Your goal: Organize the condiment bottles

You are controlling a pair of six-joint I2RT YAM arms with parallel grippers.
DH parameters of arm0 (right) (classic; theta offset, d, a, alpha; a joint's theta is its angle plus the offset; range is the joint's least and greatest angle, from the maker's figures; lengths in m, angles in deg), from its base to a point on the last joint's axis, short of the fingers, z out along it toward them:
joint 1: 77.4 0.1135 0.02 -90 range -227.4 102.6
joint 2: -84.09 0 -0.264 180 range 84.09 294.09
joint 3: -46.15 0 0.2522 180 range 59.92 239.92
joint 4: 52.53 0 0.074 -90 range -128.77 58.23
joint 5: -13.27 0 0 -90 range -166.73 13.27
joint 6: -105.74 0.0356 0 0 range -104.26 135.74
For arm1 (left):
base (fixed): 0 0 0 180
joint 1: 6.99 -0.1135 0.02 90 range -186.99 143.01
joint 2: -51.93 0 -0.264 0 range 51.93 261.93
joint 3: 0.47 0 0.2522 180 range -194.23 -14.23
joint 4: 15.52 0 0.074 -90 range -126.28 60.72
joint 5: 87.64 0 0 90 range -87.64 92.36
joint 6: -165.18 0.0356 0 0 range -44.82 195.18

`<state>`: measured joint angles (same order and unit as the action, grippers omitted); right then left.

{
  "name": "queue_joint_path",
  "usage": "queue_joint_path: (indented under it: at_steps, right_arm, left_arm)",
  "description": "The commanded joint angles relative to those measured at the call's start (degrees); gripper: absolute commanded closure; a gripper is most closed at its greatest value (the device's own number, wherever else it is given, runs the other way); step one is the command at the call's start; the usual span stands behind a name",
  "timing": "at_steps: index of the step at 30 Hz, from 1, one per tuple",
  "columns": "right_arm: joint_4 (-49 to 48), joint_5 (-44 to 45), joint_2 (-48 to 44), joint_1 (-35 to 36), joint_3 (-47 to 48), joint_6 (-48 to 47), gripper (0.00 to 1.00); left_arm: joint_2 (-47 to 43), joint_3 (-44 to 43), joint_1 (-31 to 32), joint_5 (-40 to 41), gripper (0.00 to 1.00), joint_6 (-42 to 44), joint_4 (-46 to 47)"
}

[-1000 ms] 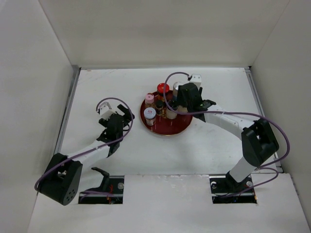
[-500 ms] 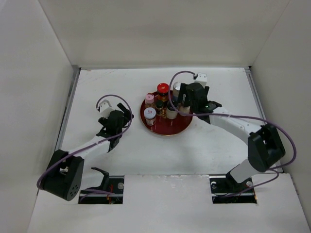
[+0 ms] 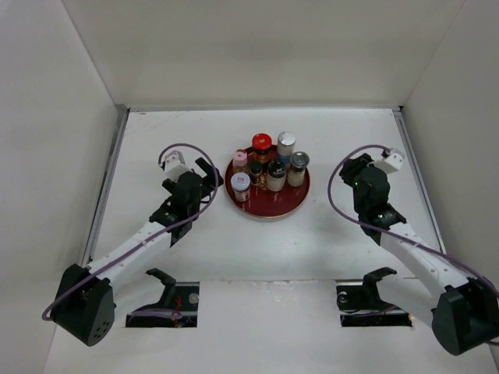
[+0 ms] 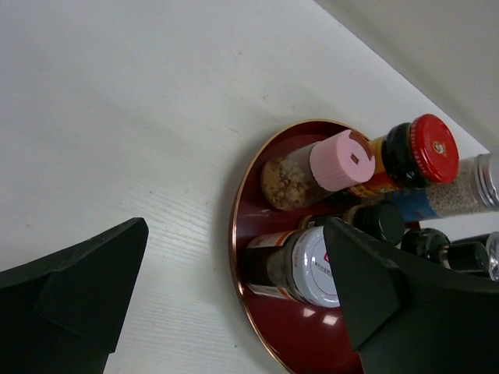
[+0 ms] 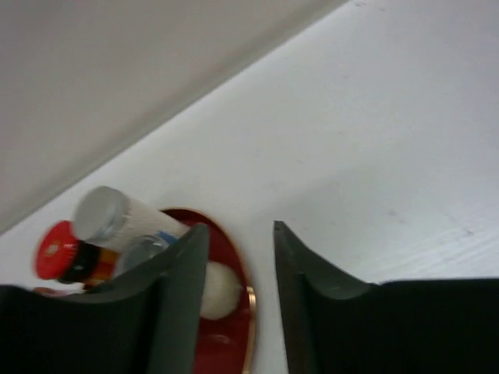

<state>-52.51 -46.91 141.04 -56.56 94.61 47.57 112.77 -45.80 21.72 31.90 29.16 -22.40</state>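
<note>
I count what looks like seven condiment bottles (image 3: 267,165) standing bunched on the red tray (image 3: 269,209), job seemingly done, so nothing needs holding: left gripper (image 4: 234,234) spread wide beside its rim, right gripper (image 5: 240,234) barely parted, empty.

white table (image 3: 257,241), round red tray (image 3: 273,205) on it

Round red tray (image 3: 274,205) with gold rim, white table (image 3: 327,241), pale walls (image 3: 234,47)
</note>
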Motion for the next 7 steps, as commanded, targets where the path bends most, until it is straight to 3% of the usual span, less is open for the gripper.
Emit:
queue_joint_path:
  at_steps: [1, 5, 7]
  right_arm:
    - [-6.1, 0.8, -3.1, -3.6, -4.3, 6.7, 0.61]
    - [-3.4, -1.5, -4.0, -6.3, -6.0, 7.6, 0.63]
    - [-2.9, -1.8, -3.8, -6.3, -6.9, 8.2, 0.52]
  left_arm:
    - [-3.2, -3.1, 1.6, 1.5, 0.00, 3.2, -3.6]
    - [-4.8, -4.3, 4.3, 3.4, 0.00, 6.3, -5.1]
    - [-4.0, -5.3, 5.5, 5.6, 0.00, 7.6, -6.5]
